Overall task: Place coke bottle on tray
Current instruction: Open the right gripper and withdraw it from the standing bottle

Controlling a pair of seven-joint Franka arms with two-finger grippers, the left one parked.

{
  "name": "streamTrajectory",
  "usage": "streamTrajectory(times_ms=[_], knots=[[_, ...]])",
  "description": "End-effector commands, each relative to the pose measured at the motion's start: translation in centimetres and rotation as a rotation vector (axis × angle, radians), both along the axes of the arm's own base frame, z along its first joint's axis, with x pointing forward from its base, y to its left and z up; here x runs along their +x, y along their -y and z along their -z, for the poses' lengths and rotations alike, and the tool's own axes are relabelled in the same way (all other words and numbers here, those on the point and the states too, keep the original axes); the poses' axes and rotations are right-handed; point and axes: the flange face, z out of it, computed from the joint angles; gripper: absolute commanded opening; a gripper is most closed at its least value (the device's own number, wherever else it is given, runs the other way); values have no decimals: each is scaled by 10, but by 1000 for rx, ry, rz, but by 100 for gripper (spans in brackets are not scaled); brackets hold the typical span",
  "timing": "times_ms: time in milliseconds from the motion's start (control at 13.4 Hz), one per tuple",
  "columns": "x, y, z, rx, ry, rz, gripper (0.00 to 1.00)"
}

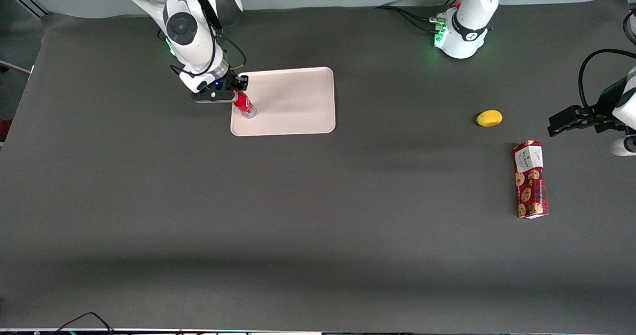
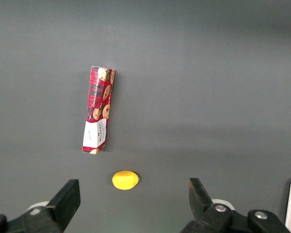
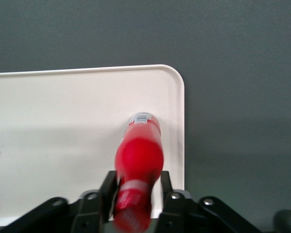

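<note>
The coke bottle is a small red bottle standing upright, its silvery base resting on the tray close to the rim at the working arm's end. The tray is flat, pale pink-beige, with rounded corners. My right gripper hangs well above that rim, around the bottle's cap end. In the right wrist view the coke bottle stands between the fingers of the gripper with its top blurred. One finger lies against the neck and a gap shows at the other finger. The base sits near a corner of the tray.
A yellow lemon-like object and a red cookie box lie on the dark table toward the parked arm's end, the box nearer the front camera. Both show in the left wrist view: the yellow object and the cookie box.
</note>
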Motion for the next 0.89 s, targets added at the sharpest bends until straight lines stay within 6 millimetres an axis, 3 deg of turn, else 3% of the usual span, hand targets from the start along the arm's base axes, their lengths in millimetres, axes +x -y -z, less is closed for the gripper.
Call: streamTrajectory(times_ms=[0,149,298,372,521,670,819], knots=[[3,-3,0,19,-4,53,100],[6,-9,-9,22,9,90,100],[18,-12,-31,39,31,88,100],[31,-4,-48,58,60,102,100],[68,27,-92,93,142,107,100],[107,76,-135,158,190,139,100],[136,102,-169,139,210,131,100]])
